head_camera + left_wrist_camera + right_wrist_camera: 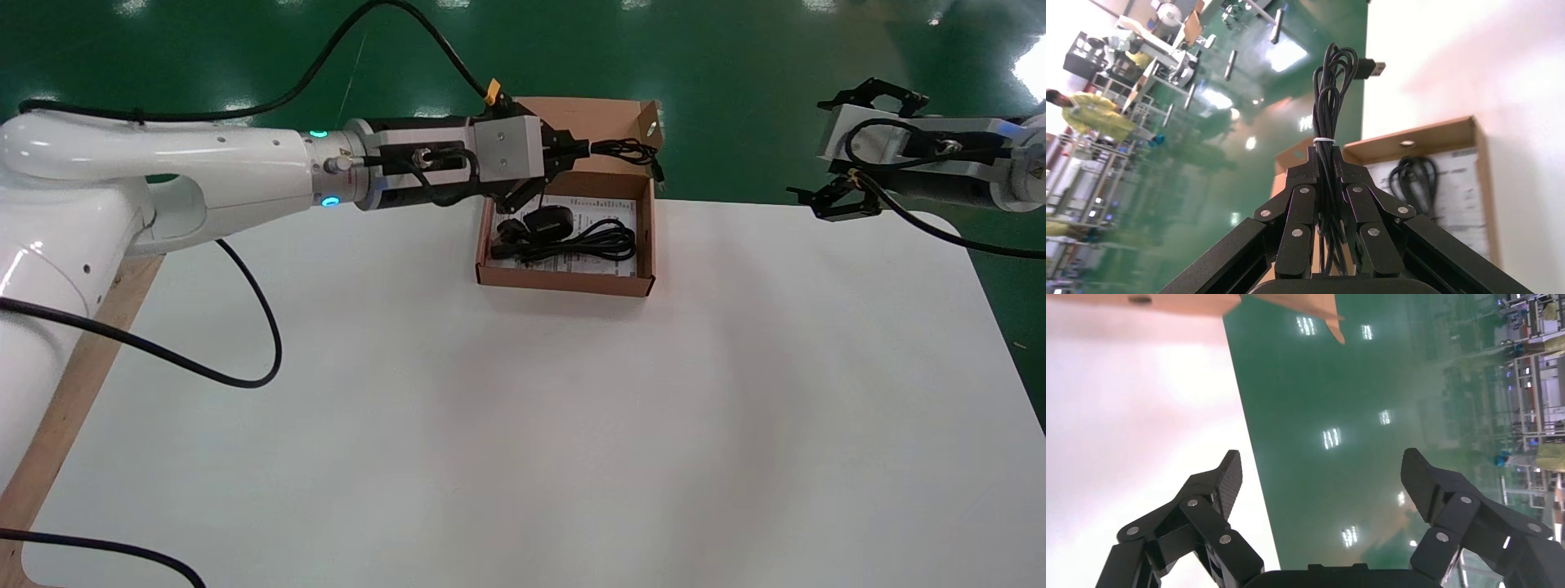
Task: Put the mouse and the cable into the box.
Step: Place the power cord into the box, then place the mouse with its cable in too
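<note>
Above the white table [523,425], the left gripper [582,150] pinches the tied cable [625,150] near the box's [564,282] far flap, with the mouse [547,219] inside. Released here, the cable may spill outside. The right gripper [1319,468] is moving, spread.

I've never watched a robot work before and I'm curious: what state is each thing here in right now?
Box: open.
Mouse: lying inside.
Cable: bundled with a tie, held in the air, not yet inside.
Other cable: coiled, lying inside by the mouse.
Left gripper: shut on the cable, over the box's far side.
Right gripper: open, empty, off to the right.
</note>
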Tool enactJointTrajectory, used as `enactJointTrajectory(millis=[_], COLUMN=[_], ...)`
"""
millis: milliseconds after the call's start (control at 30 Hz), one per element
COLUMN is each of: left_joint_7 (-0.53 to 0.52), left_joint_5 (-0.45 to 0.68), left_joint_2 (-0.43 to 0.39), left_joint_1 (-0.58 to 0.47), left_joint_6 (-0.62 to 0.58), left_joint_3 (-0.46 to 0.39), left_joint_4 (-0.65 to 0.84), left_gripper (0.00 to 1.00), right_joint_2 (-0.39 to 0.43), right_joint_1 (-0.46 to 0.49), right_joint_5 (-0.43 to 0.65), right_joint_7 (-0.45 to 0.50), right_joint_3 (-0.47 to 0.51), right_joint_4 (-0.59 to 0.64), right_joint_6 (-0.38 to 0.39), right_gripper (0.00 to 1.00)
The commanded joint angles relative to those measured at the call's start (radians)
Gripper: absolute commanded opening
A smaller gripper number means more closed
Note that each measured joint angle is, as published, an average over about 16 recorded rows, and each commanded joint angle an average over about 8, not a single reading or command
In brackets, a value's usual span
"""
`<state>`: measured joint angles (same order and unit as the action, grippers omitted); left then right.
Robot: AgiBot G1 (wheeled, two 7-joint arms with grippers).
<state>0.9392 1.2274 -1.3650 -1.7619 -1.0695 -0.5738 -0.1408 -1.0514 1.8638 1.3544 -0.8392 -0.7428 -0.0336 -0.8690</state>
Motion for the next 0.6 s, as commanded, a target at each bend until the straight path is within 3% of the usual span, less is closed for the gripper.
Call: enactJointTrajectory(millis=[33, 300, 600], left_joint_7=[-0.013, -0.107, -0.102], left_joint_5=[-0.006, -0.076, -0.080], left_joint_2=[0.000, 0.004, 0.001], left_joint_1=[0.023, 0.085, 0.117], left_joint_6=[-0.003, -0.003, 0.060], left_joint_3=[-0.011, -0.009, -0.058], left_joint_4=[-0.015, -0.011, -0.059], left_gripper=[0.00, 0.00, 0.00], right_joint_2=[0.024, 0.073, 0.115], right_joint_1=[0.006, 0.023, 0.046], right_joint_5=[0.002, 0.005, 0.024], right_joint_7=[-0.016, -0.040, -0.061], right_joint_3=[-0.001, -0.003, -0.017], right_joint_4=[0.001, 0.010, 0.005], right_joint_6=[-0.025, -0.055, -0.124], right_gripper=[1.00, 1.00, 1.00])
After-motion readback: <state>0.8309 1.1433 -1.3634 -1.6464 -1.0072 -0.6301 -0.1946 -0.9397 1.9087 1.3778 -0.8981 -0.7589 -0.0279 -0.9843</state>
